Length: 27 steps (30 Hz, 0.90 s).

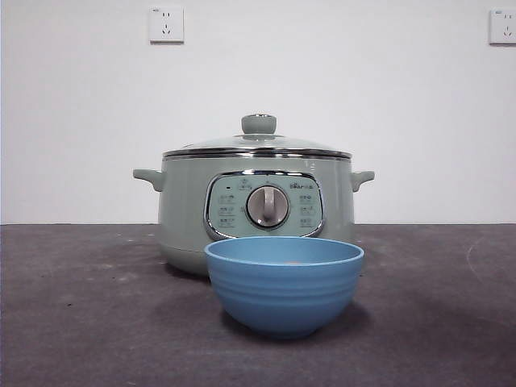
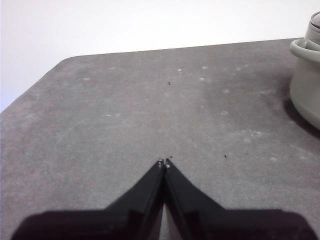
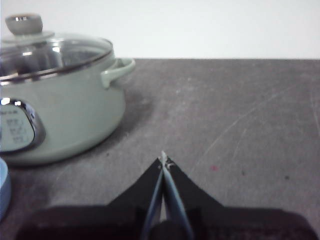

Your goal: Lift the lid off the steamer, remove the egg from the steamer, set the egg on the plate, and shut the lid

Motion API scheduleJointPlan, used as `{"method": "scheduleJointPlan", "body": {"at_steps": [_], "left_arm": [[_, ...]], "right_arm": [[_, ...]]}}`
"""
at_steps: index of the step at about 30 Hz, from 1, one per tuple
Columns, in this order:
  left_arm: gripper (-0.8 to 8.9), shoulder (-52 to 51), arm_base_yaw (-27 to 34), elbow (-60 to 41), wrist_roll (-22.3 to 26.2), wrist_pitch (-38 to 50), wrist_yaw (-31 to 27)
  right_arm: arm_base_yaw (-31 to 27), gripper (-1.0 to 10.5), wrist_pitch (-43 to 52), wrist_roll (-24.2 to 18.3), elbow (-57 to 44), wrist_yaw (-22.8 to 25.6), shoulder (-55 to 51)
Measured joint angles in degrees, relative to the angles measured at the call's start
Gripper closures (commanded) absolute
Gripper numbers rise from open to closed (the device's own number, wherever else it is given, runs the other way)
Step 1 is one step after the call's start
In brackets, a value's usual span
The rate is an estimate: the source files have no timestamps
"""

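The lid (image 1: 258, 145) sits level on the steamer (image 1: 185, 210), knob up; both grippers' jaws clenched, seemingly empty.

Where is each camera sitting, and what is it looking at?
Front view: low at table height, facing the plate with the steamer behind it; no arm shows.
Left wrist view: on the left arm, over the table; left end effector shut, steamer at the edge.
Right wrist view: on the right arm; right end effector shut, beside the steamer and lid.
All three share the steamer.
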Motion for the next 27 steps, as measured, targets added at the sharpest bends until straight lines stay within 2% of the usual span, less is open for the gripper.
{"method": "scheduleJointPlan", "body": {"at_steps": [27], "left_arm": [[8.16,0.0,0.0,0.0,0.0,0.0,0.0]], "right_arm": [[0.0,9.5,-0.9,0.6,0.1,0.1,0.0]]}}
